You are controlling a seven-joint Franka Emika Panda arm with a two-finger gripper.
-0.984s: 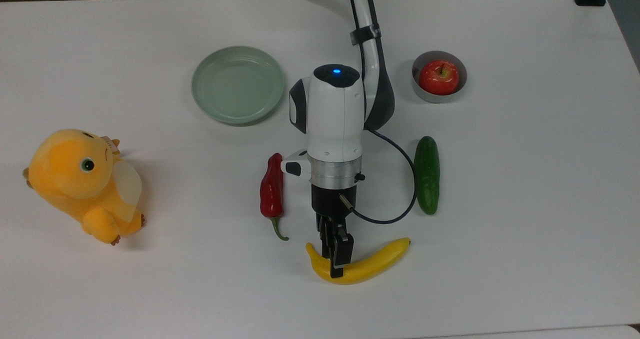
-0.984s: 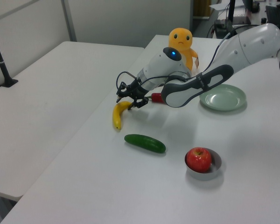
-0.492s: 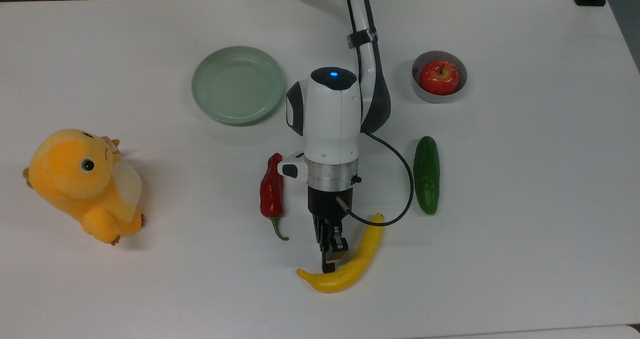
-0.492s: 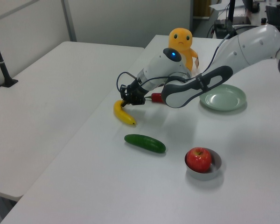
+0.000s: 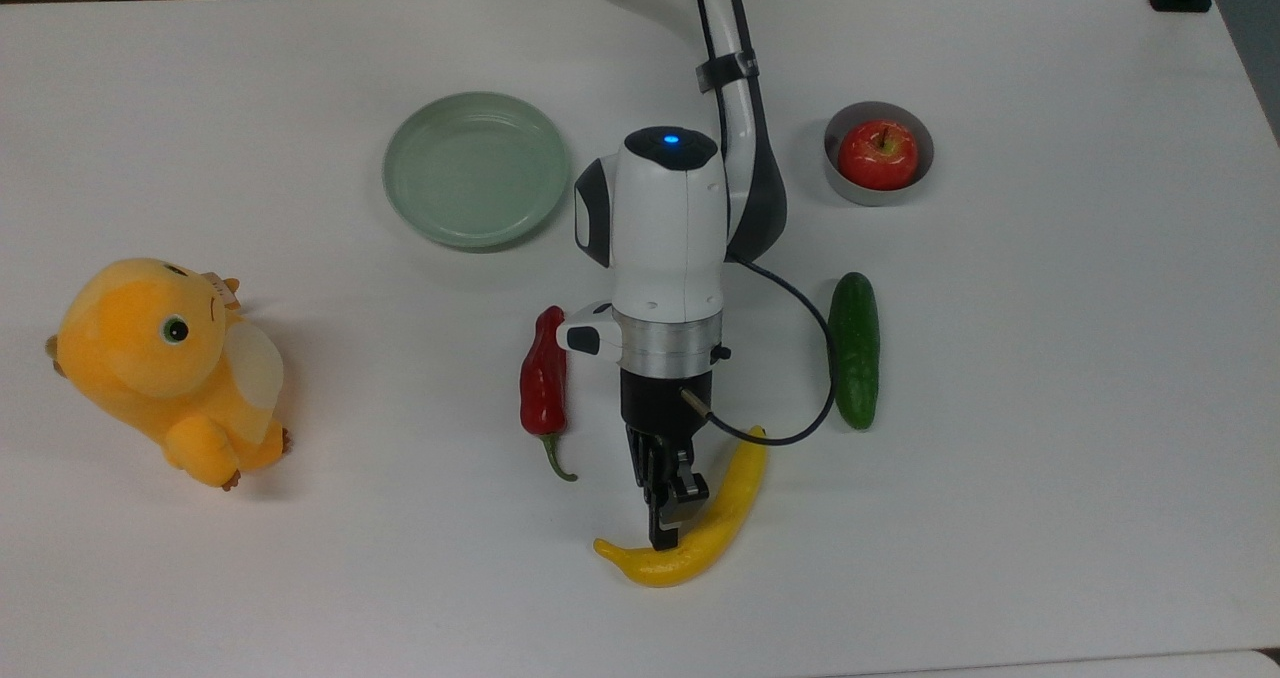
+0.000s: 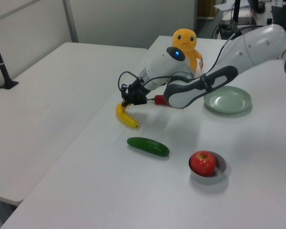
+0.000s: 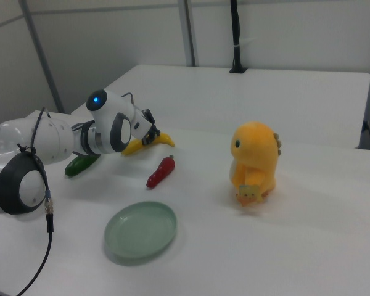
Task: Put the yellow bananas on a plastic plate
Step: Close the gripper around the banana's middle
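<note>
The banana (image 5: 700, 530) lay on the white table (image 5: 1050, 438) nearest the top view's lower edge, curved, one end pointing toward that view's left and the other reaching up toward the arm's black cable (image 5: 800, 418). The gripper (image 5: 667, 518) stood over its lower bend with the fingers (image 5: 664, 530) drawn close together and touching the fruit's upper side; whether they actually pinched it could not be told. In the left view the gripper (image 6: 127, 100) sat right at the banana's (image 6: 126, 118) upper end, and in the right view the banana (image 7: 149, 143) poked out beyond the wrist. Just behind, a red chili (image 5: 544, 383) lay to the top view's left of the wrist, and a cucumber (image 5: 855, 348) to the top view's right, both apart from the banana. A plush toy (image 5: 165, 363) sat well off at the top view's left. Farther back, the pale green plate (image 5: 475, 170) rested bare on the table, well apart from the banana. A grey bowl (image 5: 878, 193) with a red apple (image 5: 877, 154) stood at the top view's right of the arm.
</note>
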